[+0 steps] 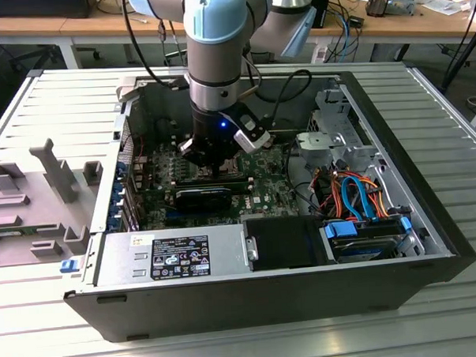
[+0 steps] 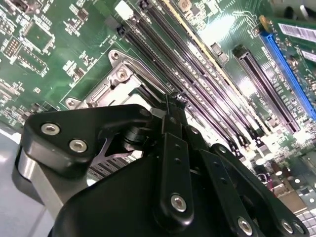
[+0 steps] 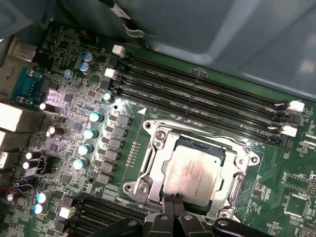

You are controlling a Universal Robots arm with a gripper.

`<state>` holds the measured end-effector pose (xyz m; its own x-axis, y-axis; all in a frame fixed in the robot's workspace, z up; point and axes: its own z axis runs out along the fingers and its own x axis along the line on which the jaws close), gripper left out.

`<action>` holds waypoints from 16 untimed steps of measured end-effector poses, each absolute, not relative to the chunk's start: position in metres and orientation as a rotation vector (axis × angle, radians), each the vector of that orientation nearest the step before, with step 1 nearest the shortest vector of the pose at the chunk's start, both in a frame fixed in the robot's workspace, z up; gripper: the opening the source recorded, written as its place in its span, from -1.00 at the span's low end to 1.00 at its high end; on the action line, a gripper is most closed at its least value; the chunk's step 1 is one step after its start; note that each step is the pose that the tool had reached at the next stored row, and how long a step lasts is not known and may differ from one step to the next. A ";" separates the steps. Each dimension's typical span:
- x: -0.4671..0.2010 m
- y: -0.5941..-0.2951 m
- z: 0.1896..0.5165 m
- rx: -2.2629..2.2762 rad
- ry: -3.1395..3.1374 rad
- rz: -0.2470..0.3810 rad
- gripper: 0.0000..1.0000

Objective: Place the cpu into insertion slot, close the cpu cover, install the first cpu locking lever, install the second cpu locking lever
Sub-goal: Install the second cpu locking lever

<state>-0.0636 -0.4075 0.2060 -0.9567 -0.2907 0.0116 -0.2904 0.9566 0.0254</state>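
Black gripper linkage [image 2: 173, 163] is seen closest to the lens in the second wrist view, its two fingertips pressed together with no gap and nothing seen clamped between them. In the first wrist view the same closed tips [image 3: 173, 201] are seen touching or just above the near edge of the cpu [image 3: 193, 170]. The cpu is seated flat in the insertion slot [image 3: 232, 190], silver-grey top exposed. The cpu cover [image 3: 155, 163] is seen as a silvery frame around the chip; whether it is fully down and latched cannot be told. Landmark taken: the insertion slot. Long black memory slots [image 3: 207, 106] are run parallel just beside the slot, on the side away from the gripper. A row of small cylindrical capacitors [image 3: 88, 140] is set near the slot on another side. The green motherboard [image 3: 291, 173] is spread under all of it. In the exterior view the arm [image 1: 218, 76] is lowered into the open computer case [image 1: 429, 217], gripper [image 1: 214, 170] down over the slot area of the board; a grey parts tray [image 1: 41, 203] is placed well apart from the slot, outside the case on the exterior view's left.
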 end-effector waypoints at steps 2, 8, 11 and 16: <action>-0.064 -0.407 0.206 0.400 -3.101 -0.037 -0.79; -0.062 -0.407 0.208 0.325 -3.110 -0.038 -0.79; -0.062 -0.407 0.213 0.292 -3.114 -0.038 -0.79; -0.062 -0.407 0.215 0.241 -3.118 -0.038 -0.79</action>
<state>-0.0619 -0.4065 0.2149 -0.9881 -0.1536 0.0118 -0.1533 0.9879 0.0254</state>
